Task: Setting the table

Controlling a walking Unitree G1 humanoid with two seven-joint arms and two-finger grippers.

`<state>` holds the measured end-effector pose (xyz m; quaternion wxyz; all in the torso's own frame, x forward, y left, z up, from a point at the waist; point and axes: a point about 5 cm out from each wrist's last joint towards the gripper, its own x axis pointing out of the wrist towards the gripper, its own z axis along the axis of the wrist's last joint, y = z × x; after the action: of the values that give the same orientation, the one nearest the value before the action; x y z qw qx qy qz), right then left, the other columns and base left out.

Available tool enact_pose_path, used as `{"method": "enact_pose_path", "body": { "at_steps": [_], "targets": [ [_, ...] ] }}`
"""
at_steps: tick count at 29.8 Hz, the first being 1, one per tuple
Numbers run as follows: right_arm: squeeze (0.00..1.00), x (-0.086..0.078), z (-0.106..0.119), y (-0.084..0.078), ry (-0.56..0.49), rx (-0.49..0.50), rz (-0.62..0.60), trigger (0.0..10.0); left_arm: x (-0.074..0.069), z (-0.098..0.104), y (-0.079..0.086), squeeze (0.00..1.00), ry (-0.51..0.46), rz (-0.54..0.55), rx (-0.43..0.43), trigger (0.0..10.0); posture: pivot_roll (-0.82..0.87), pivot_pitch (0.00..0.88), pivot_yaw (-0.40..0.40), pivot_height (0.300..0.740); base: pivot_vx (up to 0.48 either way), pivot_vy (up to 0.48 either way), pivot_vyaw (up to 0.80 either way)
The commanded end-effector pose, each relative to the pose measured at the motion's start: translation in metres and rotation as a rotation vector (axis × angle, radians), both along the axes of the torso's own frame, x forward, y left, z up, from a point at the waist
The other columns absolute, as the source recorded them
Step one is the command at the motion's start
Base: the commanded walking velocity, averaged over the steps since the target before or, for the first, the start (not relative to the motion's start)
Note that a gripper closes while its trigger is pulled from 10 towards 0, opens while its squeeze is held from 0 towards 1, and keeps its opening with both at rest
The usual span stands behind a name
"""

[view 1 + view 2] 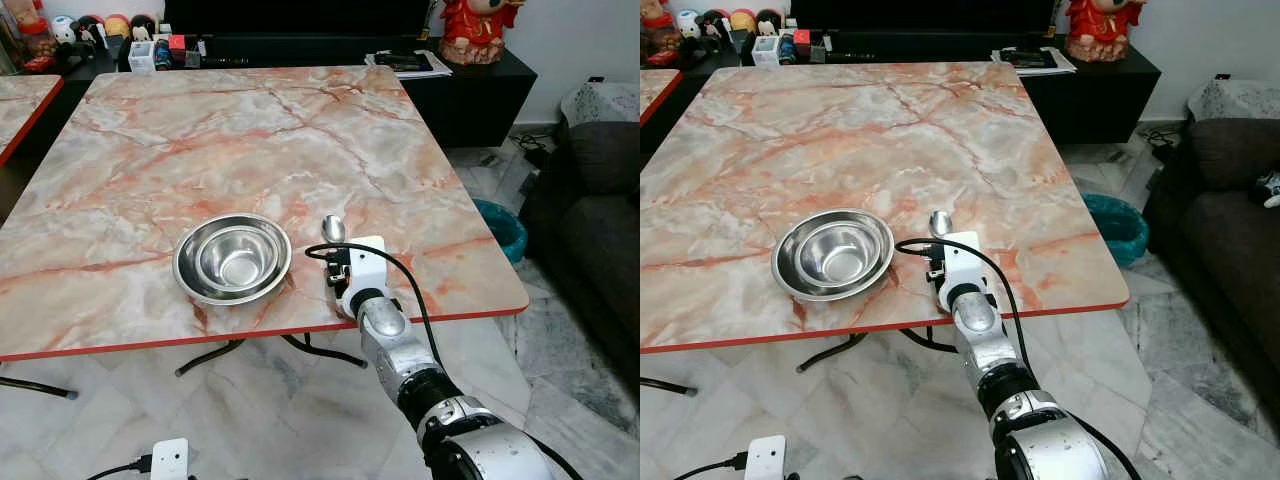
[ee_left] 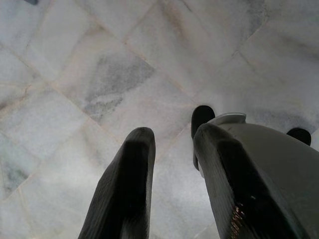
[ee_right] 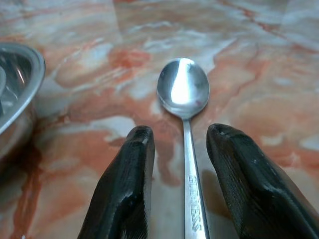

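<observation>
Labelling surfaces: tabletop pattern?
Pink-orange marble-veined tabletop with red edge; clearest in left eye view.

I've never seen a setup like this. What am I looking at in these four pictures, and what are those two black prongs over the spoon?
This is a walking humanoid robot setting a table. The two wide pictures come from cameras in its head, looking down at a marble-patterned table. On it sit nested steel bowls and, just to their right, a spoon.

The silver arm reaching in is its right arm. The other two pictures come from cameras on its wrists. The black prongs are the fingers of the right claw, open, one on each side of the spoon's handle, which lies flat on the table and is not gripped.

The left claw hangs idle over the tiled floor, open and empty.
</observation>
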<state>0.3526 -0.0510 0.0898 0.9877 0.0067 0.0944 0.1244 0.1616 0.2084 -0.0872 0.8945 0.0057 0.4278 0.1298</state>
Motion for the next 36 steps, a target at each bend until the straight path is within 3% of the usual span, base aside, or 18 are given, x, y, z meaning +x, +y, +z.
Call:
{"method": "enact_pose_path", "body": {
  "at_steps": [1, 16, 28, 36],
  "targets": [
    [0.00, 0.000, 0.019, 0.028, -0.053, 0.083, 0.044, 10.0, -0.005, -0.003, 0.001, 0.00, 0.031, 0.013, -0.003, 10.0, 0.12, 0.104, -0.041, 0.715, 0.000, 0.000, 0.00],
    [0.00, 0.007, 0.057, 0.011, -0.322, 0.147, -0.015, 10.0, 0.003, 0.000, -0.003, 0.00, -0.005, 0.014, -0.021, 10.0, 0.10, 0.086, -0.040, 0.715, 0.000, 0.000, 0.00],
    [0.00, 0.010, 0.058, -0.001, -0.332, 0.149, -0.055, 10.0, 0.002, 0.000, -0.003, 0.00, -0.007, 0.037, -0.033, 10.0, 0.11, 0.086, -0.039, 0.715, 0.000, 0.000, 0.00],
    [0.00, 0.010, 0.057, -0.006, -0.333, 0.148, -0.068, 10.0, 0.000, -0.001, -0.002, 0.00, -0.004, 0.043, -0.032, 10.0, 0.11, 0.084, -0.040, 0.715, 0.000, 0.377, 0.00]
  ]
}}
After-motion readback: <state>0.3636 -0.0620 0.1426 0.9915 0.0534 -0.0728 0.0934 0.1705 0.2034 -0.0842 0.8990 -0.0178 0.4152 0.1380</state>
